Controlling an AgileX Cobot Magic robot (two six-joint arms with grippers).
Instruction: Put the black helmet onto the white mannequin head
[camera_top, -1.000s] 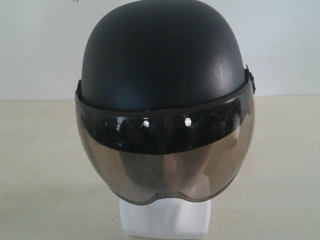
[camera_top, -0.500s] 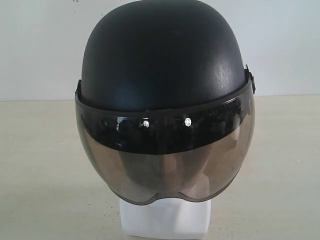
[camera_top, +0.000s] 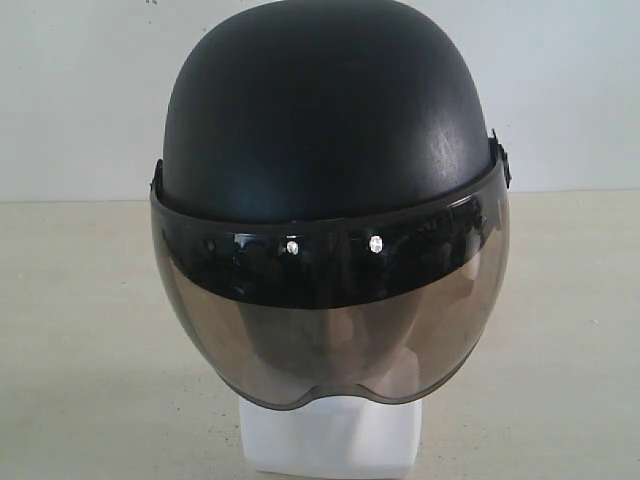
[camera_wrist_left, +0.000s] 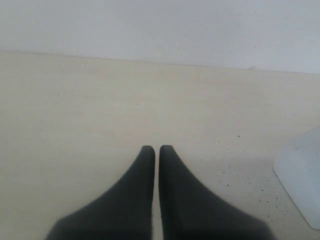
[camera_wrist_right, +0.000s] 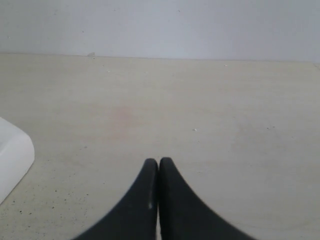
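Observation:
The black helmet (camera_top: 325, 110) sits on top of the white mannequin head, its smoky visor (camera_top: 330, 320) hanging down over the face. Only the head's squarish white base (camera_top: 330, 440) shows below the visor; the face is hidden. No gripper appears in the exterior view. In the left wrist view my left gripper (camera_wrist_left: 157, 149) hovers over bare table, fingers together with nothing between them, and a corner of the white base (camera_wrist_left: 302, 177) shows at the frame's edge. My right gripper (camera_wrist_right: 158, 161) is likewise shut and empty, with another corner of the base (camera_wrist_right: 12, 155) off to one side.
The pale beige table (camera_top: 80, 330) stretches around the base on both sides. A white wall (camera_top: 80, 90) stands behind the table. Small dark specks dot the tabletop (camera_wrist_left: 250, 185) close to the base.

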